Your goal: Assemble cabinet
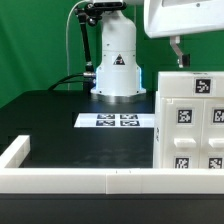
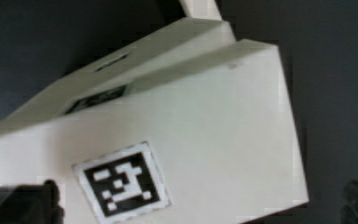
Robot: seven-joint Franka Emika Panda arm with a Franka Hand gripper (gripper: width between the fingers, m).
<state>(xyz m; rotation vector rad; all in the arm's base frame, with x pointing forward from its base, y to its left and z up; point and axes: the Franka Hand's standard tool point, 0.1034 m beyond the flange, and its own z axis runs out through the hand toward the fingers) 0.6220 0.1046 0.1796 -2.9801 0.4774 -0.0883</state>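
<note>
The cabinet (image 1: 190, 125) is a big white box with several square black-and-white tags, standing at the exterior view's right on the black table. My gripper (image 1: 178, 57) hangs from the white arm just above the cabinet's top edge, not touching it. In the wrist view the cabinet (image 2: 194, 110) fills most of the picture, with one tag (image 2: 123, 180) on its face and a second white panel behind it. My gripper (image 2: 190, 208) is open; its dark fingertips (image 2: 25, 203) stand wide apart, one at each side of the white face. Nothing is held.
The marker board (image 1: 118, 121) lies flat in front of the robot base (image 1: 116, 60). A low white border rail (image 1: 80, 180) runs along the table's front and turns up the exterior view's left side. Cables trail behind the base.
</note>
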